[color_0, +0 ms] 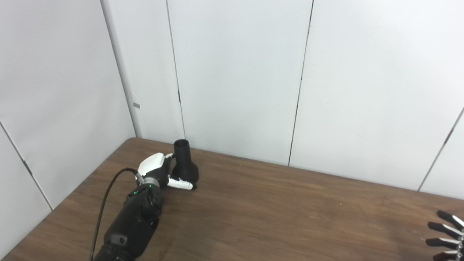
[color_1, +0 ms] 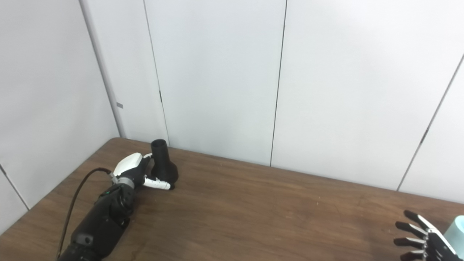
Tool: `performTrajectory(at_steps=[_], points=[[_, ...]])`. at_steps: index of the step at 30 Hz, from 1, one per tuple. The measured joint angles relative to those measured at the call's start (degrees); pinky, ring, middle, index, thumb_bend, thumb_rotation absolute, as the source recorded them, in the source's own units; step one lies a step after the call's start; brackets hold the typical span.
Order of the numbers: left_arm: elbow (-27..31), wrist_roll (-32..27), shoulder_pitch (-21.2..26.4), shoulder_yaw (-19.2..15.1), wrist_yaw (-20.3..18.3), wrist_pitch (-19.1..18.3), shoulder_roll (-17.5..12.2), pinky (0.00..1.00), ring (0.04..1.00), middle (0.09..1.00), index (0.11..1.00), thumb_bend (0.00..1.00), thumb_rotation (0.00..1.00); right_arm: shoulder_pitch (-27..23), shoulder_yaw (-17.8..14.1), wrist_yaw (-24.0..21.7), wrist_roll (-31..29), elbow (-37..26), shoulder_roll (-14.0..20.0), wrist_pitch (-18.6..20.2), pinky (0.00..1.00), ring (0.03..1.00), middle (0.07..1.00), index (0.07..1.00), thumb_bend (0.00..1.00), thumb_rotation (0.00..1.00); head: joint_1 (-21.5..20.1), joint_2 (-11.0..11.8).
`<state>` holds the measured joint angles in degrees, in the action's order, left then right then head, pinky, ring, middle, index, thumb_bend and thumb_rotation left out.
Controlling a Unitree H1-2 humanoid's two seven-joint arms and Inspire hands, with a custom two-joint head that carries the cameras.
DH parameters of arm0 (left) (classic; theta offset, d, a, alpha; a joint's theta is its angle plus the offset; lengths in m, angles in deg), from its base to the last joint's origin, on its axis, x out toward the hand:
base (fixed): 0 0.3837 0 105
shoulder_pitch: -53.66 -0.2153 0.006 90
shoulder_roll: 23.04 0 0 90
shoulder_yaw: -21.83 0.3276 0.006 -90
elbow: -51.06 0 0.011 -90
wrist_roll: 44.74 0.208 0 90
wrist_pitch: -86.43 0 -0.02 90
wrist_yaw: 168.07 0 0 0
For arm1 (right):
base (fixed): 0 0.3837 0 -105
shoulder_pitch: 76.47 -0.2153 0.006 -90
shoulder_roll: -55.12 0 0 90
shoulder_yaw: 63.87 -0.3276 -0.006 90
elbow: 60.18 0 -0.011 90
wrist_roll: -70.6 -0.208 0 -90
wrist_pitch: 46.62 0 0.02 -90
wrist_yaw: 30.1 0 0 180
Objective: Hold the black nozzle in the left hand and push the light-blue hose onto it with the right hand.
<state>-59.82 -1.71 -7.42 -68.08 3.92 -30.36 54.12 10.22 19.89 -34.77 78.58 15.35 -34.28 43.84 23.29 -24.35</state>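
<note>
The black nozzle (color_0: 184,164) stands upright on the brown table (color_0: 275,210) near its far left corner, narrow end up. My left hand (color_0: 156,168) is open around its flared base: the thumb (color_0: 180,183) lies across the front of the base and the other fingers pass behind it, mostly hidden. At the right edge of the right eye view, only the end of the light-blue hose (color_1: 457,229) shows. My right hand (color_1: 422,239) is just left of the hose, fingers spread and holding it.
White wall panels (color_0: 235,72) close off the table at the back and on the left. A black cable (color_0: 105,203) loops along my left forearm.
</note>
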Motion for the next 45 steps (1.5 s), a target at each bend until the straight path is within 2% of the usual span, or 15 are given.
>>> performTrajectory(at_steps=[4,14,19,30,39,45], points=[[-0.42,0.05,0.38,-0.03,0.2,0.01,-0.01,0.83,0.885,0.909,0.888,1.0,0.36,0.18,-0.09,0.0,-0.04,-0.79,-0.12,0.51,0.52,0.662,0.773,0.905,0.56,0.01,-0.26,-0.35],[-1.77,-1.6,0.59,2.39,2.85,0.49,-0.81,0.78,0.89,0.908,0.875,1.0,0.32,0.45,-0.11,0.0,-0.04,-1.56,-0.22,1.6,0.51,0.655,0.773,0.902,0.56,0.03,-0.35,-0.88],[-3.02,-3.42,1.15,2.47,5.08,1.02,-0.92,0.72,0.857,0.881,0.871,1.0,0.31,0.61,-0.1,-0.01,-0.02,-1.68,-0.22,1.81,0.51,0.659,0.775,0.901,0.56,0.03,-0.53,-1.32],[-4.55,-7.41,1.79,2.78,7.08,3.55,-1.28,0.64,0.804,0.84,0.857,0.99,0.28,1.15,-0.12,-0.05,-0.13,-2.85,-0.21,2.84,0.51,0.657,0.779,0.899,0.56,0.08,-1.41,-2.02],[-4.75,-9.01,1.97,3.43,7.13,3.47,-1.31,0.7,0.804,0.784,0.797,0.97,0.27,1.68,-0.39,-0.05,-0.84,-3.99,-0.2,3.72,0.51,0.655,0.778,0.896,0.57,0.08,-1.58,-2.55],[-5.16,-9.53,2.21,4.12,7.15,3.4,-1.47,0.72,0.815,0.8,0.784,0.97,0.26,1.7,-0.43,-0.05,-0.6,-4.52,-0.18,3.8,0.51,0.661,0.779,0.895,0.57,0.08,-1.93,-2.99]])
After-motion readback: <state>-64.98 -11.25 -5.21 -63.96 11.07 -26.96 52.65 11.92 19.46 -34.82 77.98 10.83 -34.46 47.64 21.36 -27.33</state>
